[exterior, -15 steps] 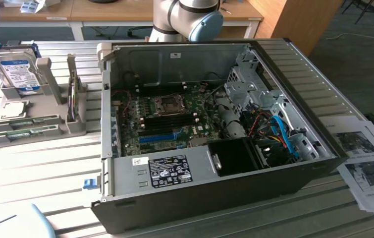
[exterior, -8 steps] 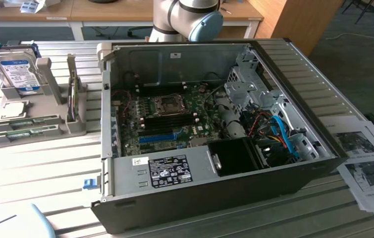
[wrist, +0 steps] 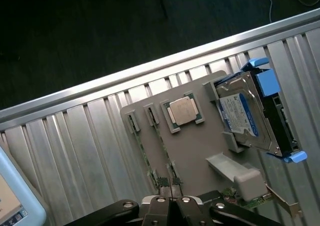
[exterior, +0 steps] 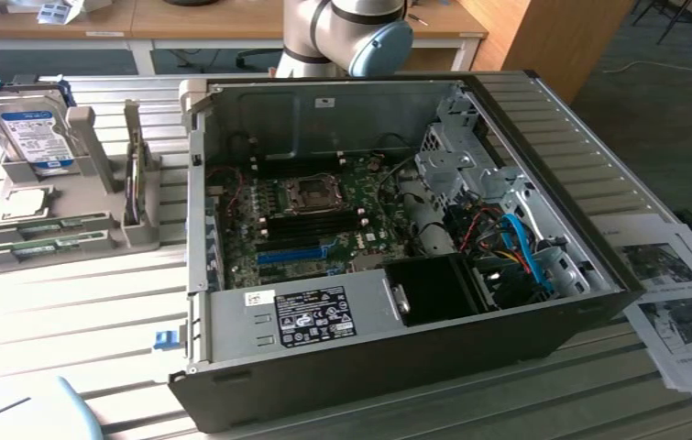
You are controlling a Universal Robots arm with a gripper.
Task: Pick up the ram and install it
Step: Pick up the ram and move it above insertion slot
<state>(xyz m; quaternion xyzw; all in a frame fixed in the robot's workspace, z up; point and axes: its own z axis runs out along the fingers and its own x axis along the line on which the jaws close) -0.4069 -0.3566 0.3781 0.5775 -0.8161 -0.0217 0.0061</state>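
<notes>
Ram (exterior: 49,225) was parked in the grey holder (wrist: 195,151): two green sticks side by side in their own grooves, I'd guess so each keeps a known spot with an edge free to pinch. The gripper (wrist: 169,185) hung over one end of them, fingers squeezed fully together, holding nothing. The same holder propped the hard drive (wrist: 247,118) upright and cradled the CPU (wrist: 183,110). The open computer case (exterior: 321,339) sat just beside it, motherboard (exterior: 309,215) facing up for access.
</notes>
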